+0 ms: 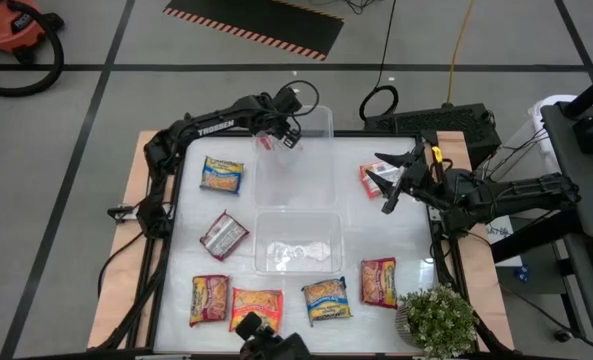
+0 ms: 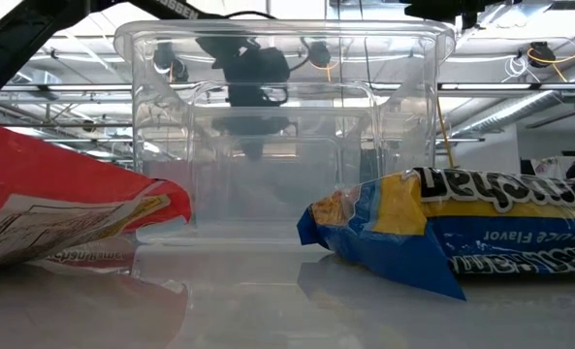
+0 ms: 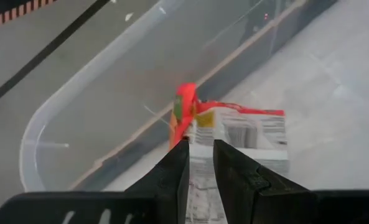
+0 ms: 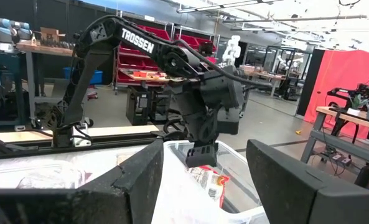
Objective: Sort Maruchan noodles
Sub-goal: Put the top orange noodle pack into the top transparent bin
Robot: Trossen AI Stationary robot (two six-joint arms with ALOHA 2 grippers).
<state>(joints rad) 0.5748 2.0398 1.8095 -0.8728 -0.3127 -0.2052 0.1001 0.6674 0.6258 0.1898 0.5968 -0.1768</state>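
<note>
1. In the low view, nearest to us, we see a blue-yellow Maruchan packet at 3 o'clock and a red-white packet at 9 o'clock, both lying on the white table. Behind them stands a clear plastic bin.

2. In the high view, along the table's 6 o'clock edge we count four packets: a red one, an orange-yellow one, a blue-yellow one and another red one. A small potted plant sits at 5 o'clock.

3. At the table's centre we see the near clear bin, with nothing inside it. A silver-red packet lies at its 9 o'clock side.

4. A yellow packet lies at 10 o'clock. A far clear bin stands at 12 o'clock.

5. The left gripper hangs over the far bin's 11 o'clock corner. In the left wrist view its fingers are nearly closed, pinching a red-white noodle packet above the bin wall.

6. The right gripper is at 2 o'clock, its fingers spread wide and holding nothing, just beside a red-white packet on the table.
</note>
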